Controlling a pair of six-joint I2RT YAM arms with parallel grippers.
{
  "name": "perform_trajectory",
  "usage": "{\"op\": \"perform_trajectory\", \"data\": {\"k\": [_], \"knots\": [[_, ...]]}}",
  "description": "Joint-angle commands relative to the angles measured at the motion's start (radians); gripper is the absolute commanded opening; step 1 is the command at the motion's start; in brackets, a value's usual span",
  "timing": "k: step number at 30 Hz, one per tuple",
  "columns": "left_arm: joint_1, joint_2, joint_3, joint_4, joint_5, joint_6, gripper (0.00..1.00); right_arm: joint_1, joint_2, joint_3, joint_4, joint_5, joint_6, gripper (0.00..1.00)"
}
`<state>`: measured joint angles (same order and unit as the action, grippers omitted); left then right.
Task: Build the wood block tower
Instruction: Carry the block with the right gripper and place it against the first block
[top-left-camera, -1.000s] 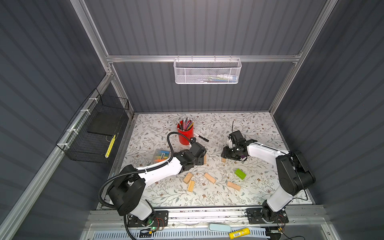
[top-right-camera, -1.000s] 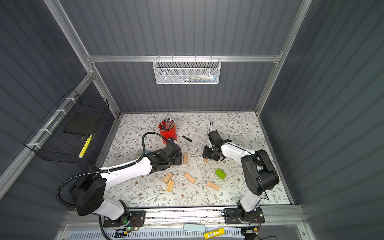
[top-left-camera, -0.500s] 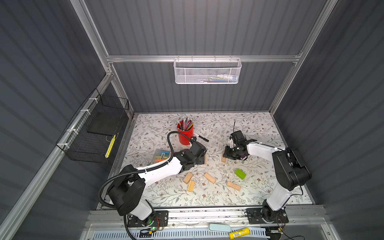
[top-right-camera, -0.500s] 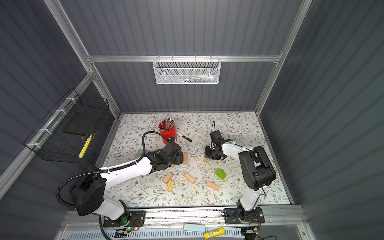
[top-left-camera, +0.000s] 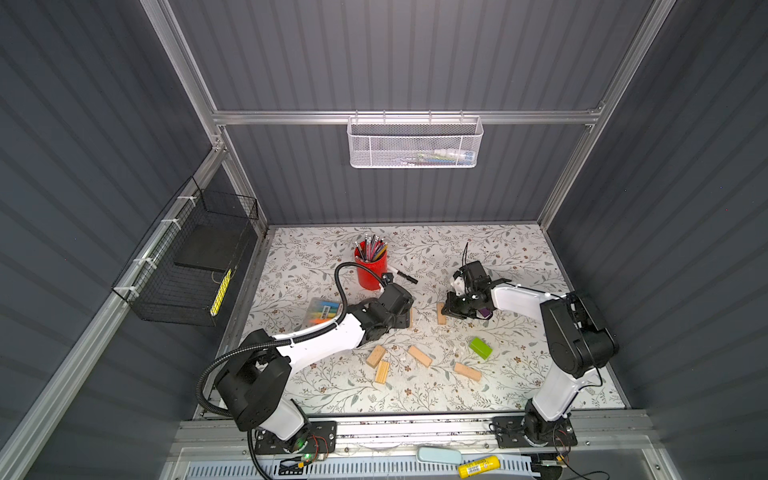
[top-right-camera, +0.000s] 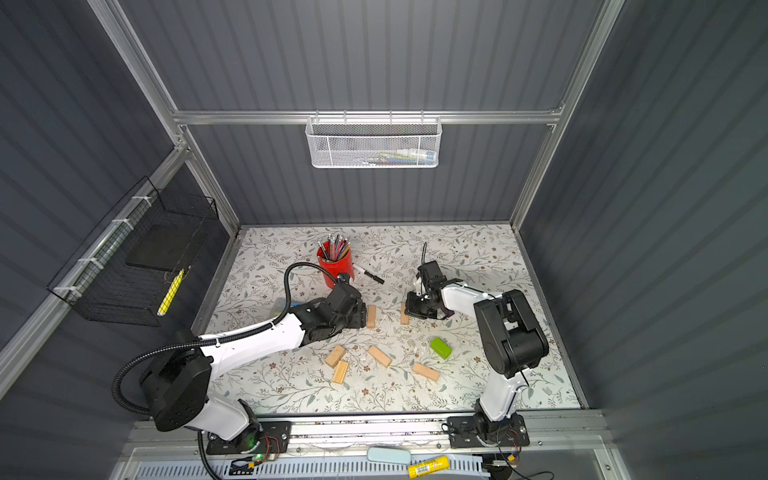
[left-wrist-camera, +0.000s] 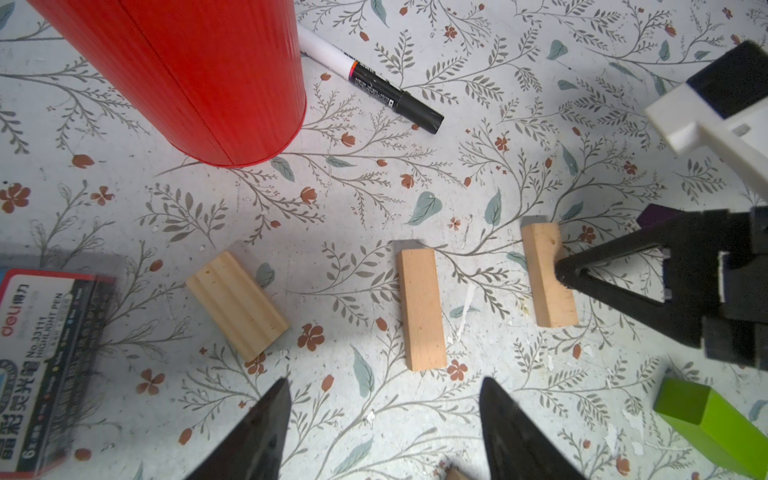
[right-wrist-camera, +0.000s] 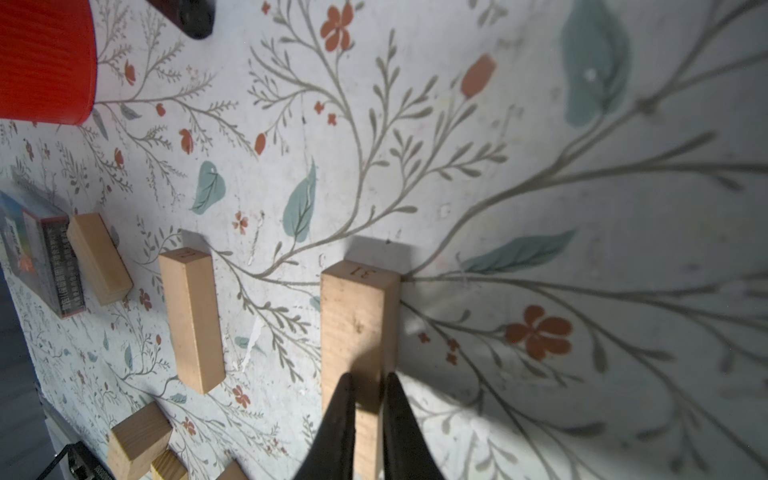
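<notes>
No tower is in view: each of the wood blocks lies singly on the floral mat. My right gripper (right-wrist-camera: 370, 376) is shut, its tips at the middle of a pale block (right-wrist-camera: 357, 316), also seen in a top view (top-left-camera: 441, 313). The purple block (top-left-camera: 484, 312) peeks out under the right arm. My left gripper (left-wrist-camera: 383, 386) is open and empty, well above the mat just short of another pale block (left-wrist-camera: 422, 309). A grooved block (left-wrist-camera: 237, 303) lies beside it. The green block (top-left-camera: 481, 347) and several pale blocks (top-left-camera: 419, 356) lie nearer the front.
A red pencil cup (top-left-camera: 370, 269) stands at the back with a black marker (top-left-camera: 404, 276) beside it. A highlighter pack (top-left-camera: 322, 311) lies left of the left arm. A wire basket (top-left-camera: 195, 266) hangs on the left wall, a white basket (top-left-camera: 414, 143) on the back.
The right gripper's jaws have closed together at the pale block's middle. The left arm has barely moved and its jaws stay apart.
</notes>
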<state>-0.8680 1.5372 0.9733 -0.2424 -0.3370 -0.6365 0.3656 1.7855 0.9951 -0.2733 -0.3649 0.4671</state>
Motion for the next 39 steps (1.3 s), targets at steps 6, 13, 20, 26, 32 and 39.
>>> {"op": "perform_trajectory", "data": {"k": [6, 13, 20, 26, 32, 39], "knots": [[0.036, -0.042, -0.053, 0.018, 0.024, -0.028, 0.72, 0.063, 0.039, 0.008, -0.007, -0.052, -0.005, 0.16], [0.055, -0.064, -0.087, 0.033, 0.044, -0.046, 0.72, 0.103, 0.055, 0.012, 0.045, -0.058, 0.069, 0.16], [0.076, -0.074, -0.104, 0.045, 0.069, -0.057, 0.72, 0.138, 0.091, 0.049, 0.056, -0.042, 0.117, 0.15], [0.087, -0.084, -0.116, 0.053, 0.076, -0.062, 0.72, 0.162, 0.11, 0.077, 0.059, -0.037, 0.136, 0.15], [0.093, -0.086, -0.123, 0.058, 0.088, -0.068, 0.72, 0.175, 0.124, 0.09, 0.056, -0.022, 0.152, 0.14], [0.095, -0.083, -0.125, 0.067, 0.093, -0.07, 0.72, 0.182, 0.121, 0.087, 0.068, -0.007, 0.175, 0.14]]}}
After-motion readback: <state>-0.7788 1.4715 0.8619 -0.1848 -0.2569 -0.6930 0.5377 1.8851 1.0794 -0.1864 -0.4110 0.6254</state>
